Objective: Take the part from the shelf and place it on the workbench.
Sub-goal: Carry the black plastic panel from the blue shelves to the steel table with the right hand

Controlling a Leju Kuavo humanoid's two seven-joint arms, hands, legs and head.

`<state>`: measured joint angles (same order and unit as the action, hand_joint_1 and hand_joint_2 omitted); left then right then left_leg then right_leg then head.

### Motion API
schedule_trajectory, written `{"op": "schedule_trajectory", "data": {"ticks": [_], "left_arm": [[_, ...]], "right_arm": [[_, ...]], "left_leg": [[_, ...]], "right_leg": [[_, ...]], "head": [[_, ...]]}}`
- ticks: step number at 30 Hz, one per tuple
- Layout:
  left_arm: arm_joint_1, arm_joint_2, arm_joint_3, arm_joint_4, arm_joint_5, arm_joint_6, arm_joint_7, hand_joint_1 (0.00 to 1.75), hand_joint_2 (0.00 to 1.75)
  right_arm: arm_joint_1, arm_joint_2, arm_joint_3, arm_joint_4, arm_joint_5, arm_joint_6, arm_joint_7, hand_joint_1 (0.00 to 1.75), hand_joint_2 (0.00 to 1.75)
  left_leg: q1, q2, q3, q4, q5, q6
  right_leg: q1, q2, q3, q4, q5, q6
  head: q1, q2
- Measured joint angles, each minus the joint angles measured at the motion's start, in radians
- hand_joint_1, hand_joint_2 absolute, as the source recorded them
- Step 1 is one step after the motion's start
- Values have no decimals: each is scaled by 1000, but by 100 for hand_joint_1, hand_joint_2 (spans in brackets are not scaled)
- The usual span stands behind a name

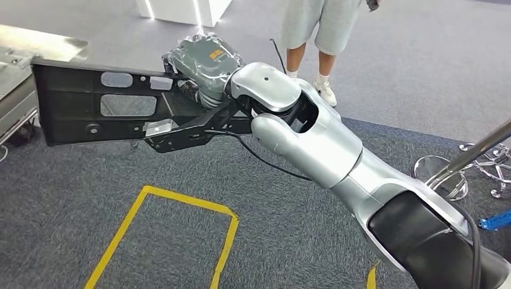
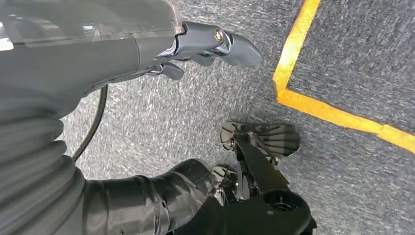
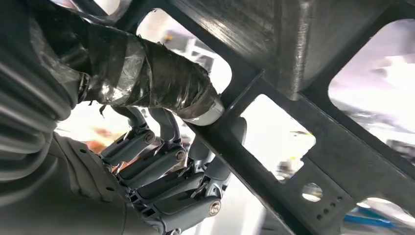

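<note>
A: Largest item first: the part, a long black frame with cut-outs. Where is it?

B: Off the shelf. It is held in the air over the carpet and extends sideways from the right hand, toward the bench.

A: State of that hand?

B: Closed around a strut of the part; the fingers wrap it and the thumb presses the other side.

A: And the left hand?

B: It hangs over the floor beside the yellow tape, holding nothing. Its fingers are fully open.

A: Current step?

B: Transport, in my judgement. The next move calls for carrying the part over the bench, lowering it level, then releasing.
</note>
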<state>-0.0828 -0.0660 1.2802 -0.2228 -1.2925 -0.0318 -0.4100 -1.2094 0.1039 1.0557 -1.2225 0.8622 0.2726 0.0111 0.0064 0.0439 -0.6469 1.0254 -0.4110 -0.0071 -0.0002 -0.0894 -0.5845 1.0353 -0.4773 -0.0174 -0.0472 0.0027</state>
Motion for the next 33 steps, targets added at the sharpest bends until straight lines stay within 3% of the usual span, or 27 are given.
{"op": "schedule_trajectory", "data": {"ticks": [2, 4, 6, 8, 9, 10, 12, 14, 16, 18, 20, 22, 24, 25, 26, 27, 29, 30, 31, 33], "left_arm": [[2, 1, 0, 0, -1, 1, 0, 0, 175], [6, 2, 0, 0, -1, 2, 1, 0, 175], [6, 2, 0, 0, -2, 2, 2, 0, 175], [4, 3, 0, 0, -1, 2, 3, 0, 175], [3, 4, 0, 0, 0, 2, 3, 0, 175], [3, 4, 0, 0, 1, 2, 4, 0, 175], [4, 5, 0, 0, 2, 2, 5, 0, 175], [3, 5, 0, 0, 3, 2, 6, 0, 175], [3, 5, 0, 0, 3, 2, 5, 0, 175], [7, 6, 0, 0, 2, 2, 5, 0, 175], [9, 8, 0, 0, 2, 2, 5, 0, 175], [8, 8, 0, 0, 2, 2, 4, 0, 175], [5, 8, 0, 0, 1, 2, 4, 0, 175], [6, 8, 0, 0, 1, 2, 3, 0, 175], [7, 8, 0, 0, 0, 2, 3, 0, 175], [8, 8, 0, 0, -2, 3, 3, 0, 175], [8, 8, 0, 0, -3, 4, 3, 0, 175], [7, 8, 0, 0, -3, 5, 3, 0, 175], [7, 8, 0, 0, -3, 5, 3, 0, 175], [6, 8, 0, 0, -3, 5, 2, 0, 175]], "right_arm": [[0, 1, 6, 6, 1, -1, 0, 175, 175], [1, 2, 8, 10, 2, -2, 0, 175, 175], [3, 0, 9, 13, 2, -4, 0, 175, 175], [8, -3, 11, 17, 2, -6, 0, 175, 175], [12, -5, 13, 20, 2, -6, -1, 175, 175], [16, -6, 16, 22, 2, -6, -1, 175, 175], [19, -6, 20, 25, 3, -6, -3, 175, 175], [19, -6, 21, 24, 4, -7, -3, 175, 175], [21, -6, 23, 23, 6, -8, -3, 175, 175], [23, -4, 24, 22, 7, -9, -3, 175, 175], [24, -1, 25, 20, 8, -10, -3, 175, 175], [25, 0, 25, 19, 8, -11, -3, 175, 175], [28, 0, 28, 19, 8, -12, -3, 175, 175], [30, -1, 30, 19, 8, -12, -3, 175, 175], [32, -1, 31, 19, 8, -12, -3, 175, 175], [33, -1, 32, 19, 8, -12, -3, 175, 175], [31, -2, 32, 19, 8, -13, -3, 175, 175], [30, -2, 32, 19, 8, -13, -3, 175, 175], [29, -3, 32, 19, 9, -14, -3, 175, 175], [28, -4, 32, 19, 9, -14, -3, 175, 175]], "left_leg": [[-4, -20, 1, -4, 2, 12], [0, -38, 8, -14, 7, 24], [3, -53, 14, -20, 10, 34], [3, -72, 13, -19, 9, 39], [2, -84, 13, -18, 9, 39], [1, -97, 12, -15, 8, 39], [1, -122, 12, -8, 5, 37], [1, -144, 7, 0, 2, 31], [5, -164, -1, 2, 4, 19], [9, -177, -6, -1, 8, 5], [6, -133, -23, 32, -13, -5], [6, -72, -74, 140, -69, -14], [12, -53, -133, 259, -115, -23], [14, -50, -142, 276, -113, -26], [16, -47, -130, 255, -94, -28], [17, -39, -97, 195, -62, -29], [13, -3, -24, 58, -12, -24], [9, 12, -1, 16, -1, -20], [5, 22, 8, -1, -2, -16], [3, 19, 10, -3, -1, -11]], "right_leg": [[1, -16, 5, -3, -3, 10], [-2, 1, 4, 14, -20, 19], [-7, 51, -35, 101, -70, 22], [-7, 80, -102, 232, -123, 21], [-7, 85, -125, 271, -129, 21], [-7, 88, -132, 274, -115, 20], [-7, 103, -92, 174, -44, 15], [-10, 143, -41, 57, 4, 10], [-8, 161, -25, 18, 7, 8], [-8, 139, -18, 6, 12, 0], [-11, 114, -5, -11, 19, -10], [-9, 88, 3, -18, 20, -17], [-6, 60, 5, -18, 16, -20], [-5, 47, 6, -17, 14, -20], [-5, 34, 7, -16, 12, -18], [-5, 22, 9, -14, 8, -16], [-2, 2, 12, -9, -1, -8], [0, -5, 12, -7, -5, -3], [3, -9, 12, -6, -7, 0], [5, -11, 12, -5, -8, 1]], "head": [[0, 0], [0, 0], [0, 0], [1, 0], [1, 0], [1, 0], [1, 0], [1, 0], [1, 0], [1, 0], [-1, 0], [-3, 0], [-3, 0], [-3, 0], [-3, 0], [-3, 0], [-3, 0], [-3, 0], [-3, 0], [-3, 0]]}}
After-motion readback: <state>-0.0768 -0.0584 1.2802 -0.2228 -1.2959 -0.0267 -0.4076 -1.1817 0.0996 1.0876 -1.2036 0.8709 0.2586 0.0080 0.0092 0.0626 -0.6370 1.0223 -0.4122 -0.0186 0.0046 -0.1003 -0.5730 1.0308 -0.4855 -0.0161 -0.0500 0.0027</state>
